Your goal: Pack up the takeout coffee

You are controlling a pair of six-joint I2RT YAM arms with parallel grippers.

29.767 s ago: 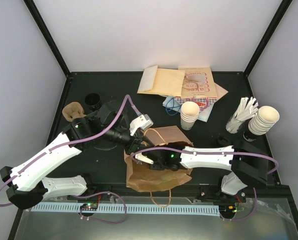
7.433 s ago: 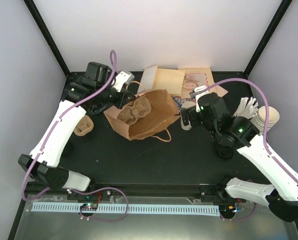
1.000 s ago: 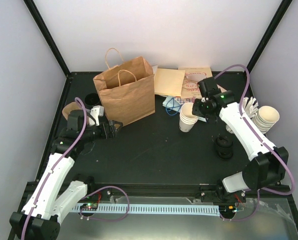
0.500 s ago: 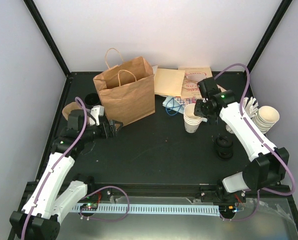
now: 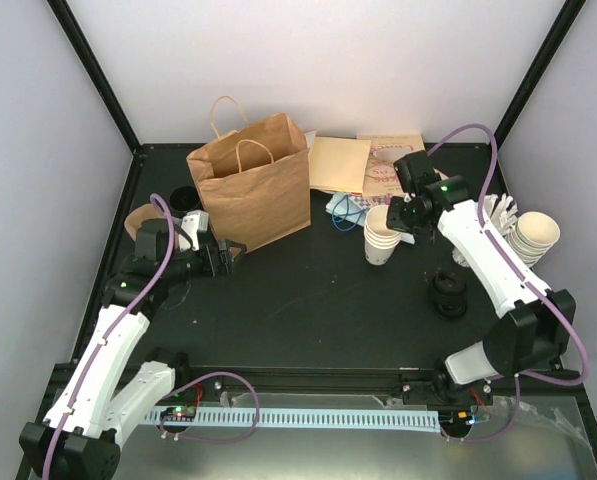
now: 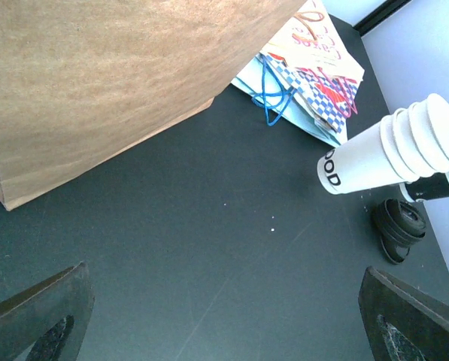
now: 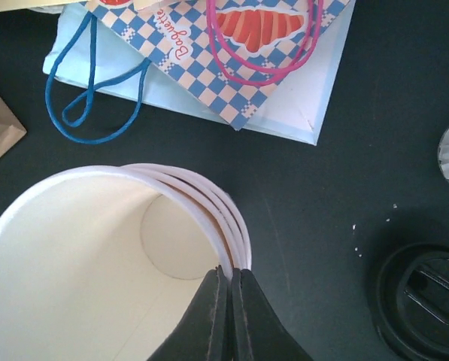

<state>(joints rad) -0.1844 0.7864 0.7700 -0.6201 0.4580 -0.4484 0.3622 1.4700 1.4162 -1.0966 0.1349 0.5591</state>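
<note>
Early stage of packing: the right gripper (image 7: 228,280) is pinched shut on the rim of the cup (image 7: 89,256), which passes between its two fingers. This cup is the top one of a short nested stack (image 5: 380,240) hanging right of centre above the table (image 5: 318,310), just in front of the flat printed bags (image 5: 393,165). Three rims sit close together in the right wrist view, so the cup appears not yet drawn free of those beneath it, and the stack is lifted off the table. The cup is empty and lidless, its pale bottom plainly visible. The black lids (image 5: 447,296) lie near the stack on its right, apart from it and from both grippers. The brown bag (image 5: 253,190) stands upright at the back left, handles up, well apart from the cup; its inside is hidden from every view, so nothing can be said of what it holds. The left gripper (image 5: 224,254) has its jaws spread wide and holds nothing, raised beside the bag's near corner and facing across the table toward the stack. Judged remaining: separate the cup, cap it with a lid, carry it to the bag and lower it in
</note>
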